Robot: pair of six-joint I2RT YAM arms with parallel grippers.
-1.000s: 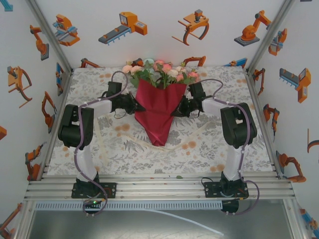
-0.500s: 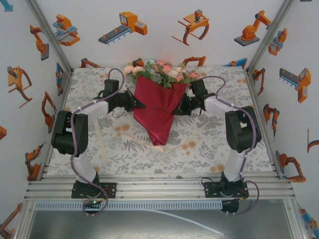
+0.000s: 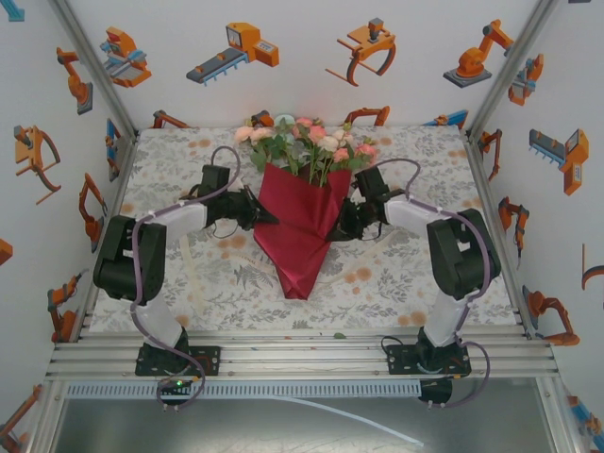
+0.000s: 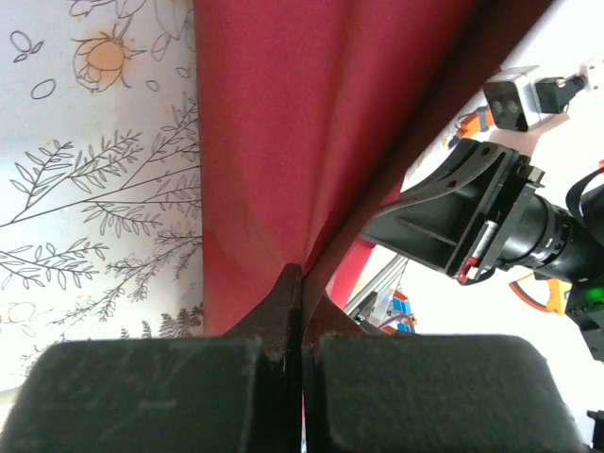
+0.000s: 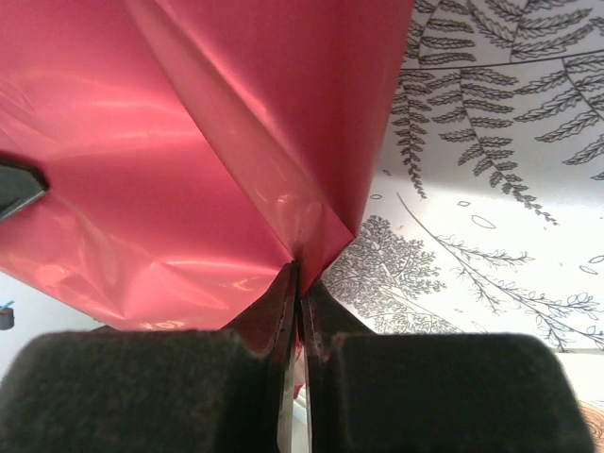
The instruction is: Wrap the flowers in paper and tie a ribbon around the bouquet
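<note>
The dark red paper point(image 3: 300, 222) is folded into a cone around the flowers point(image 3: 310, 142), whose pink, peach and cream blooms stick out of its top at the back of the table. My left gripper point(image 3: 267, 217) is shut on the cone's left edge; the left wrist view has the paper point(image 4: 302, 132) pinched between the left gripper point(image 4: 302, 283). My right gripper point(image 3: 337, 225) is shut on the cone's right edge, with the paper point(image 5: 189, 142) clamped in the right gripper point(image 5: 298, 276). A stretch of cream ribbon point(image 3: 189, 274) lies on the cloth by the left arm.
A patterned cloth point(image 3: 396, 274) covers the table. Walls with orange robot prints close in the back and sides. An aluminium rail point(image 3: 302, 354) runs along the near edge, with both arm bases on it.
Both grippers drew toward the near side with the paper. The cone narrowed and its tip slid nearer. The ribbon under the tip is now covered.
</note>
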